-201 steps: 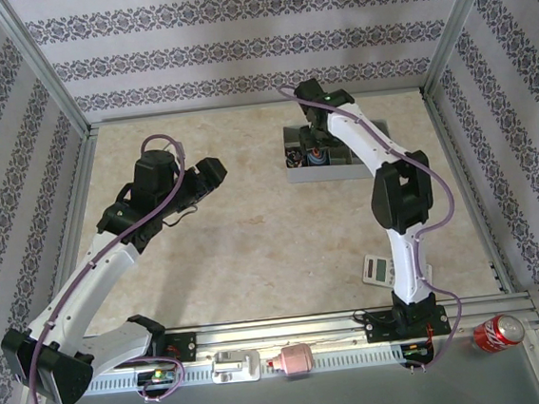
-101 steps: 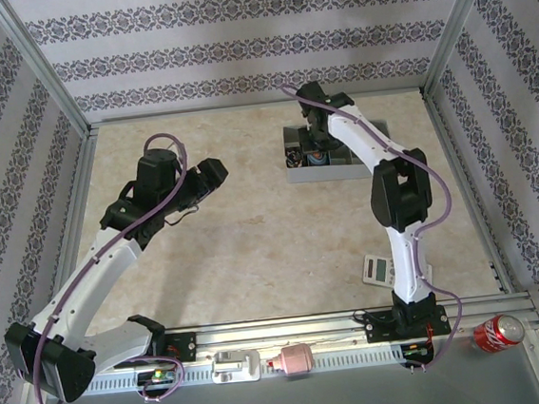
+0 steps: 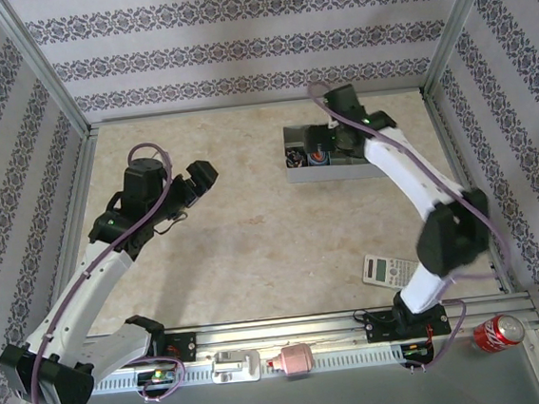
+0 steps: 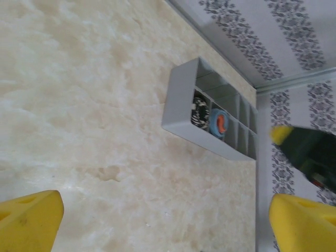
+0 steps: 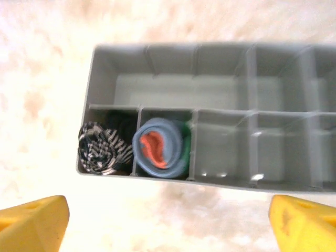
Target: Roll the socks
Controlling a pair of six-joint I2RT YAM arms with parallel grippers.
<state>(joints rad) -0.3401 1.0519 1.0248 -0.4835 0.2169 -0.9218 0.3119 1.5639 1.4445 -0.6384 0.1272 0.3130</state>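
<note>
- Top view: the left gripper (image 3: 202, 176) hangs over the bare table (image 3: 254, 242) at 10 o'clock. The right gripper (image 3: 324, 145) is above the grey divided tray (image 3: 343, 171) at 1 o'clock. A calculator (image 3: 391, 269) lies at 5 o'clock.
- Left wrist: its yellow fingers (image 4: 29, 220) are spread wide and hold nothing. In the tray at 1 o'clock, the black striped sock (image 4: 199, 111) and the blue sock (image 4: 219, 122) sit rolled side by side.
- Right wrist: its fingers are wide apart and empty. The black striped sock fills the tray's end compartment at 8 o'clock, with the blue sock in the next compartment, at its 3 o'clock.

A beige marbled counter (image 3: 253, 232) spreads beneath the right tool (image 5: 168, 223), evenly lit. Beyond that tool rise walls (image 3: 236, 48) papered white with grey floral bands, edged by aluminium rails (image 3: 194, 114).
</note>
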